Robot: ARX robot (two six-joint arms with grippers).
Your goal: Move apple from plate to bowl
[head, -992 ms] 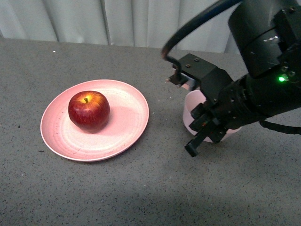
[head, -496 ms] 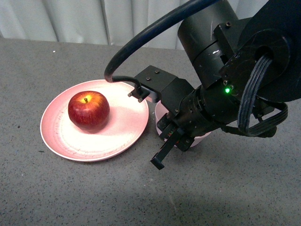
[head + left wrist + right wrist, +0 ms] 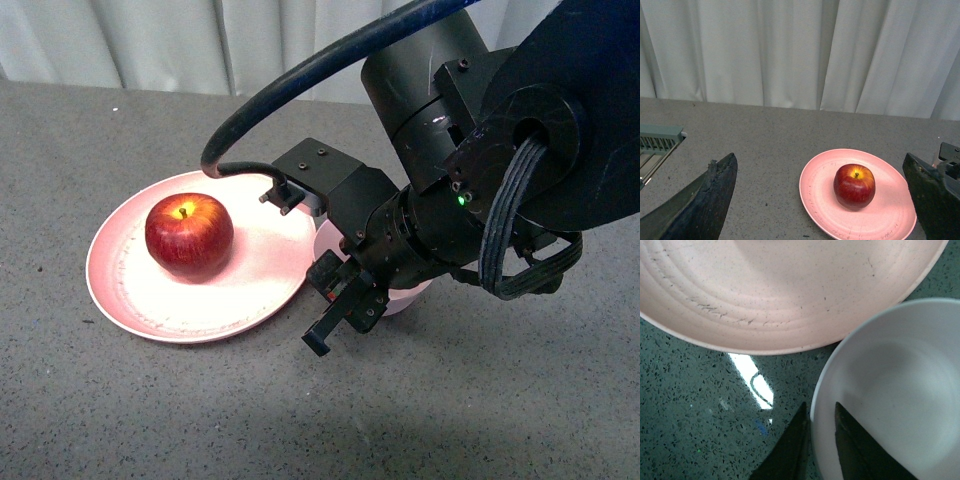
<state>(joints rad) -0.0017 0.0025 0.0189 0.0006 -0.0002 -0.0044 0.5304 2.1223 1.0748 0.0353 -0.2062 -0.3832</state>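
The dark-red apple (image 3: 189, 234) rests left of centre on the salmon-pink plate (image 3: 230, 290). My right gripper (image 3: 340, 312) is opening at the rim of the pale pink bowl (image 3: 403, 297), which stands just off the plate's right edge and is mostly hidden by the arm. In the right wrist view one finger is inside the bowl (image 3: 890, 380) and one outside, the gripper (image 3: 820, 407) letting go of its wall, with the plate (image 3: 790, 290) close beside it. The left gripper (image 3: 820, 160) is open and well back from the apple (image 3: 854, 186) on the plate (image 3: 820, 200).
The grey speckled table (image 3: 120, 420) stretches all round the plate. White curtains (image 3: 200, 45) hang behind its far edge. My bulky right arm (image 3: 500, 170) and its black cable (image 3: 290, 95) reach over the plate's right side. A grey slotted object (image 3: 657, 142) lies off to one side.
My right arm has carried the bowl leftward across the table, from well right of the plate to right beside its edge. The apple and plate have stayed put.
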